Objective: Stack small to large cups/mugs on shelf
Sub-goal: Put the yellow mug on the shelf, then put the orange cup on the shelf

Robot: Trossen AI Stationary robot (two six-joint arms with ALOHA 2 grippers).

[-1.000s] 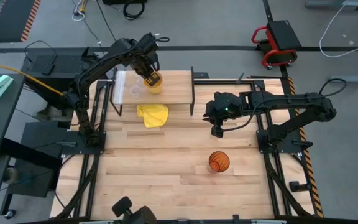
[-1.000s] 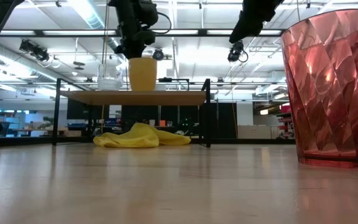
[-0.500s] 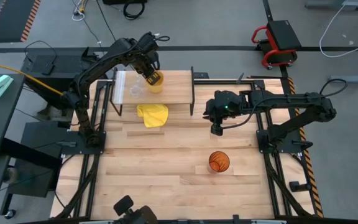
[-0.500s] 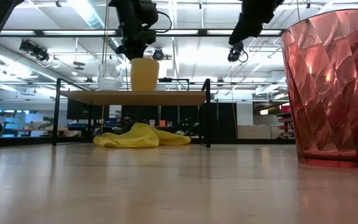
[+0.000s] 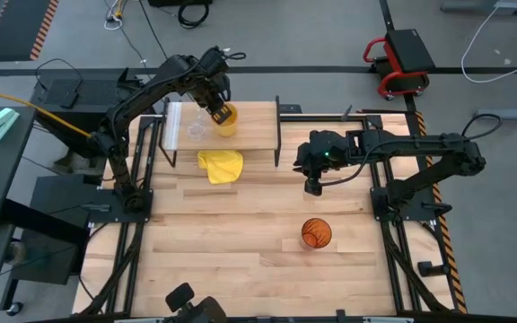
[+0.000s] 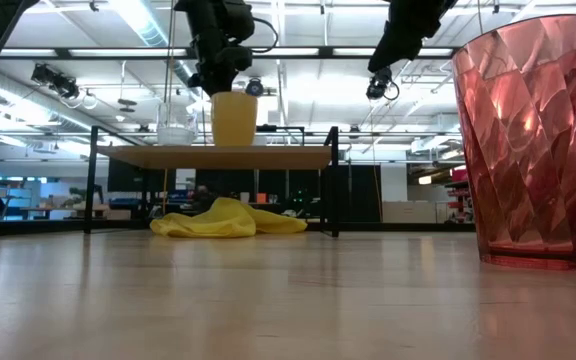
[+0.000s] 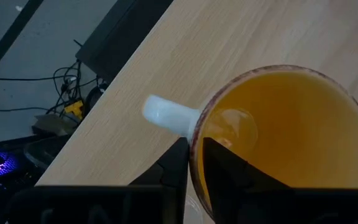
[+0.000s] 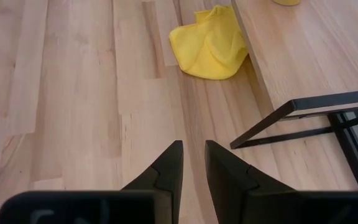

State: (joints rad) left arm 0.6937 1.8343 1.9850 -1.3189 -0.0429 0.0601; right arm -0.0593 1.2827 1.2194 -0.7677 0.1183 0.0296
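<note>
An orange mug with a white handle is at the far side of the light-wood shelf, let go by my left gripper. In the low view the mug is upright with its base at the shelf top; whether it rests there I cannot tell. A small clear glass stands on the shelf to the mug's left. The amber tumbler stands on the tabletop near the right front. My right gripper hovers right of the shelf, fingers nearly together, holding nothing. My left gripper is slightly open around the mug's rim right beside the handle. One finger is inside the mug and the other outside, with the wall loose between them. The fingers come from above, pointing down. The mug stays upright.
A crumpled yellow cloth lies on the tabletop, partly under the shelf's near edge. The shelf's thin black legs stand near my right gripper. Bare planks stretch between the shelf and the tumbler.
My left gripper has opened slightly and let go of the mug at the shelf, keeping it upright.
</note>
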